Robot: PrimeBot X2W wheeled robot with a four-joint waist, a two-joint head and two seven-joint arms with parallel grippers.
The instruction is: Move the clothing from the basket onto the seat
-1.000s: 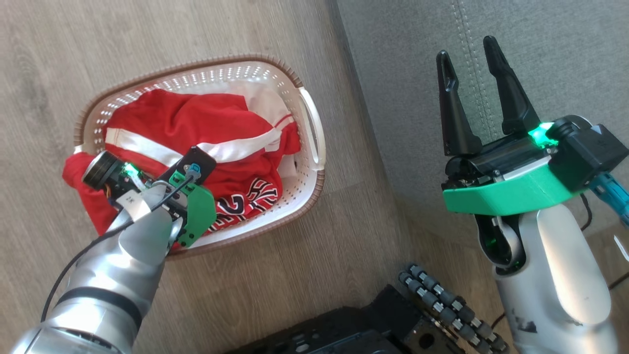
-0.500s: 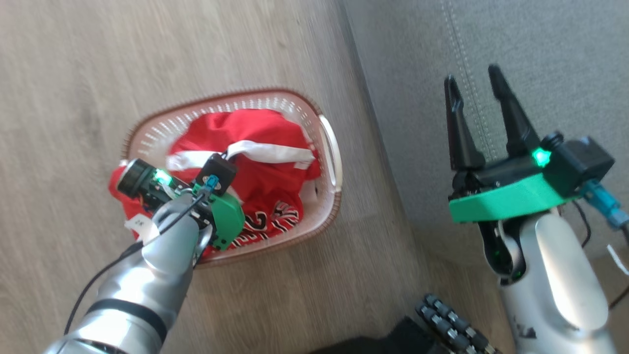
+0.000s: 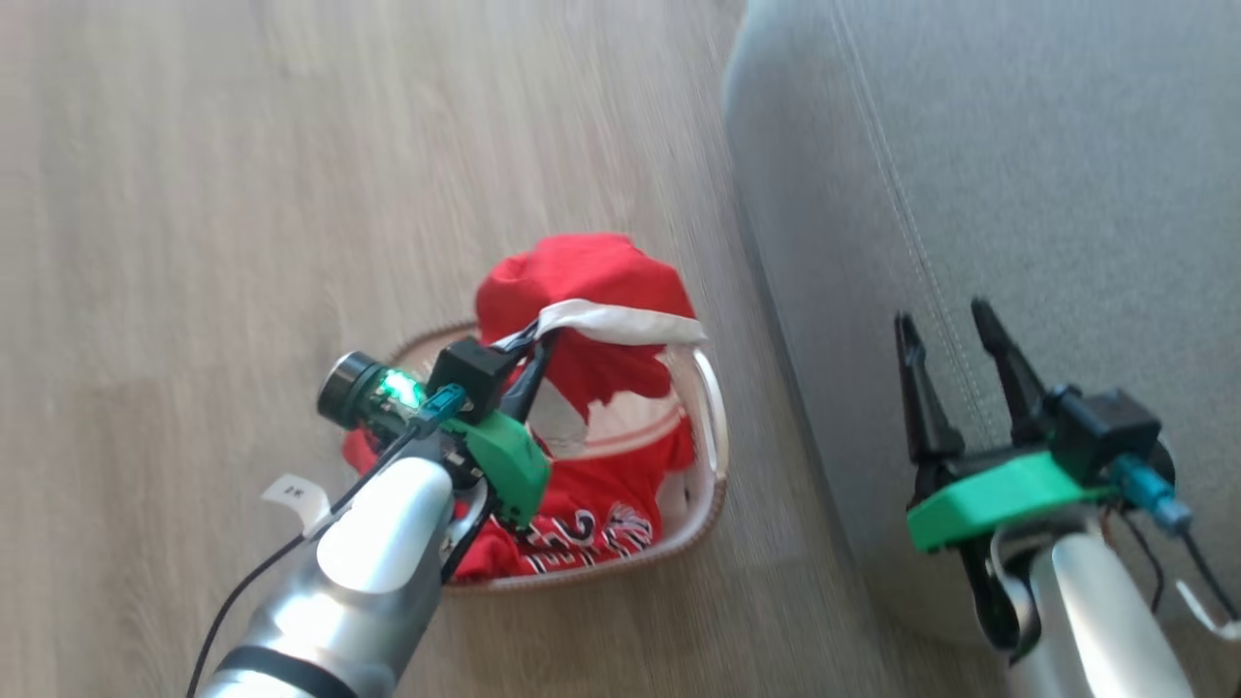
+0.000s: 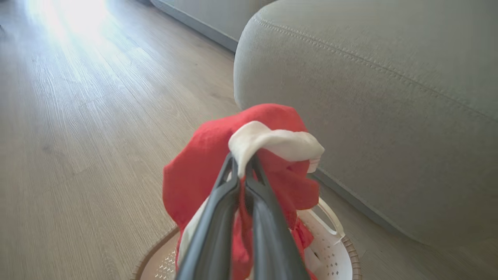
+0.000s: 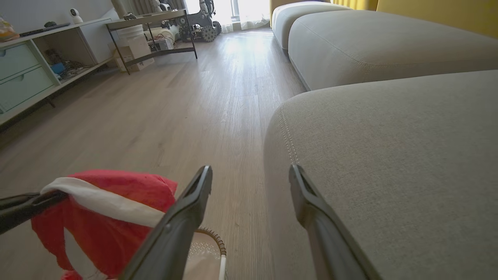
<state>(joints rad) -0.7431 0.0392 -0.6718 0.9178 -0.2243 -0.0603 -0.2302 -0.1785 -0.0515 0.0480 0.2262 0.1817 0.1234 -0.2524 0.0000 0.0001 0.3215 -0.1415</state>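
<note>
Head view smeared, numerals on lower folds hard to read. Left side of basket (image 3: 715,427) hidden behind left forearm (image 3: 368,543). Left gripper (image 4: 241,160) raised over basket, pinched tight on white trim of clothing (image 4: 194,182); red cloth dangling, rest down in basket. Seat (image 3: 1018,194) just right of basket. Right gripper (image 3: 942,315) spread wide, empty, poised at seat edge.

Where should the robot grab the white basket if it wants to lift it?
Probably the white handle on the side of the basket nearest the sofa: it's a thin loop with a gap to hook through. Come down from above, since red clothes lie inside and the open right hand is closest.
</note>
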